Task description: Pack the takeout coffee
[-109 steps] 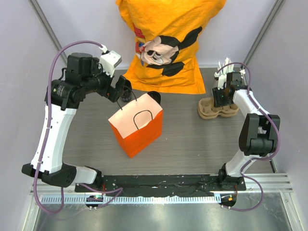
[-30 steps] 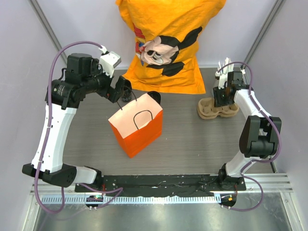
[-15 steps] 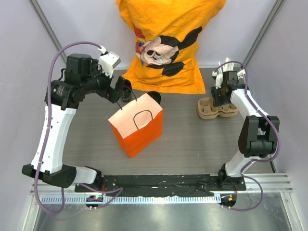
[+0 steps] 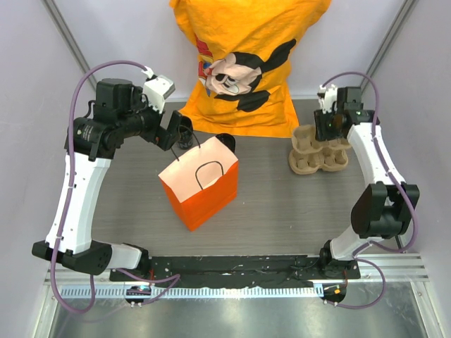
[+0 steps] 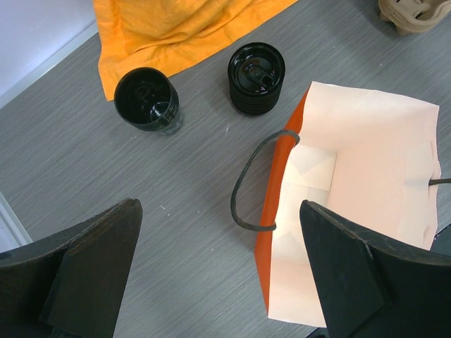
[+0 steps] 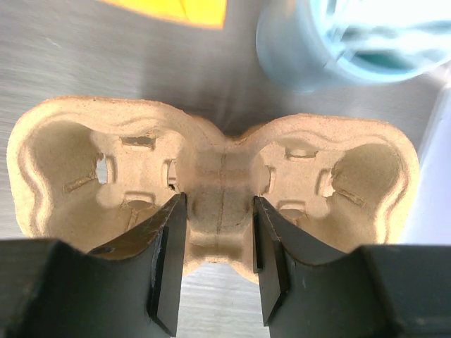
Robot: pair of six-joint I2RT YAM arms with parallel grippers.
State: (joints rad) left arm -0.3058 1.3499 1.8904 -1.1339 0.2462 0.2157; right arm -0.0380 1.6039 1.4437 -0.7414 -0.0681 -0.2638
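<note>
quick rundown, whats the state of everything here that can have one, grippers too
left gripper: open, holding nothing
right gripper: closed on the middle ridge of the cup carrier
cup carrier: pockets in view empty
orange paper bag: upright, mouth open, nothing inside
black cup: upright on the table, looks lidless
stack of black lids: upright on the table, outside the bag

Bright, even light from above; shadows are soft. The metal strip (image 4: pixel 232 310) glares at the near edge. In the right wrist view the pale tub (image 6: pixel 352 35) is blurred and overexposed.
</note>
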